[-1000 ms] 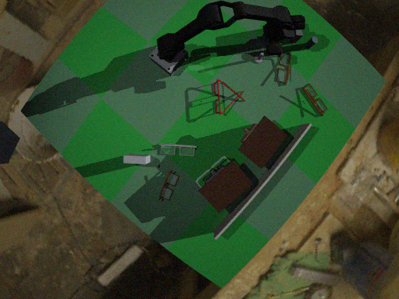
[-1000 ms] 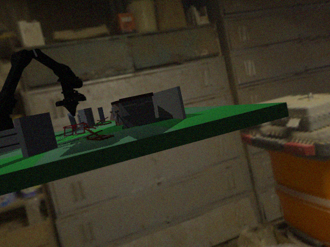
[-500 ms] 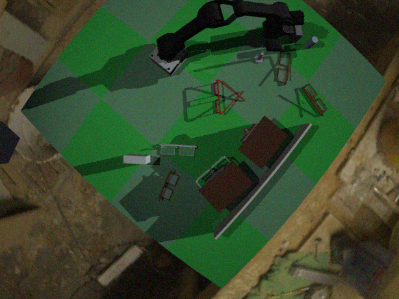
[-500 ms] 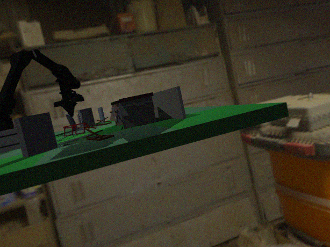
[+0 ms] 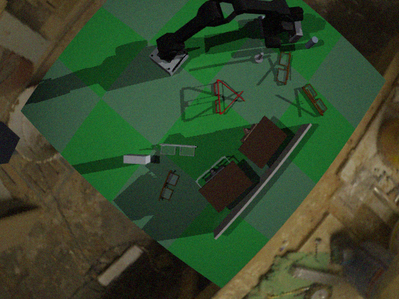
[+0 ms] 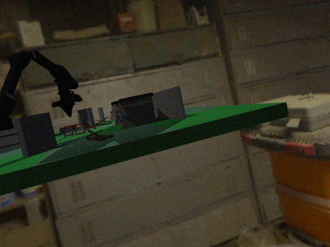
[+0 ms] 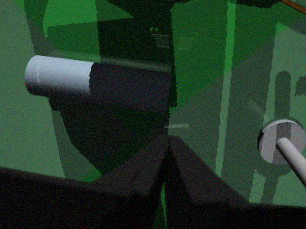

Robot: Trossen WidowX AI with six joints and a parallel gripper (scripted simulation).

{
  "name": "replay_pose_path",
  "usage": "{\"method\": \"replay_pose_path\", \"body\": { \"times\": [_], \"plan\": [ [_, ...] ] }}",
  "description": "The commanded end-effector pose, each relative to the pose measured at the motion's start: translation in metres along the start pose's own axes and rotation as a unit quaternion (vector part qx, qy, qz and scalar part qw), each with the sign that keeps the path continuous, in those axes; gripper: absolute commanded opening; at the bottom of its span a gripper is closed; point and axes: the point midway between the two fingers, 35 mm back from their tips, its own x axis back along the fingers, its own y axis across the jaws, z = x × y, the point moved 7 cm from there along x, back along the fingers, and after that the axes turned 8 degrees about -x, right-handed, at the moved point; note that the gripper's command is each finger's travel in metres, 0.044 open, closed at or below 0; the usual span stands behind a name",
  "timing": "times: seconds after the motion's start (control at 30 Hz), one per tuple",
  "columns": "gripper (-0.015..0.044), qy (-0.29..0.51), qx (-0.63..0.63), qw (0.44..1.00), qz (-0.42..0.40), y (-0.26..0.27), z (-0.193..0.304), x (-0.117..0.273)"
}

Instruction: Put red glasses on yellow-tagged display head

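The top view presents the full layout; the wrist view is limited to the area below the fingers [image 6: 70, 114] and does not include the red glasses [image 5: 219, 96] [image 6: 74, 125]. In the wrist view, a grey cylinder [image 7: 62, 76] lies on its side on the tabletop [image 5: 129, 108] [image 6: 209, 115] [image 7: 200, 85], and a thin post [image 7: 295, 158] rises from a round disc [image 7: 267, 144]. The fingers are together, with nothing clamped between them. The exterior view shows them pointing downward, raised above the tabletop; in the top view the arm [image 5: 253, 7] [image 6: 45, 62] conceals their tips. The top view shows the dark brown tops of two blocky display heads, the upper head [image 5: 262, 142] and the lower head [image 5: 226, 186], in front of an upright panel [image 5: 262, 181] [image 6: 169, 103]. Pale-framed glasses [image 5: 210, 168] are located at the front of the lower head. The yellow tag cannot be made out, so the target head cannot be identified. The red glasses are on the tabletop, between the arm's base [image 5: 170, 69] and the heads, and apart from both. Their frame is thin and bright red, with two rectangular lens openings. From above, the temples extend from the outer corners, converge and cross near their ends.
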Motion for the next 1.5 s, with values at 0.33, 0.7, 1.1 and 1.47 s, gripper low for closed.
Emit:
{"method": "replay_pose_path", "body": {
  "times": [0.33, 0.7, 1.1, 1.47],
  "plan": [
    [0.0026, -0.009, -0.011, 1.0, 0.001, -0.046, -0.008, 0.055],
    [0.02, -0.009, -0.011, 1.0, 0.001, -0.046, -0.008, 0.055],
    [0.02, -0.008, -0.102, 0.995, 0.002, -0.084, 0.002, 0.051],
    [0.02, -0.006, -0.503, 0.864, 0.008, -0.219, 0.099, 0.023]
  ]
}}
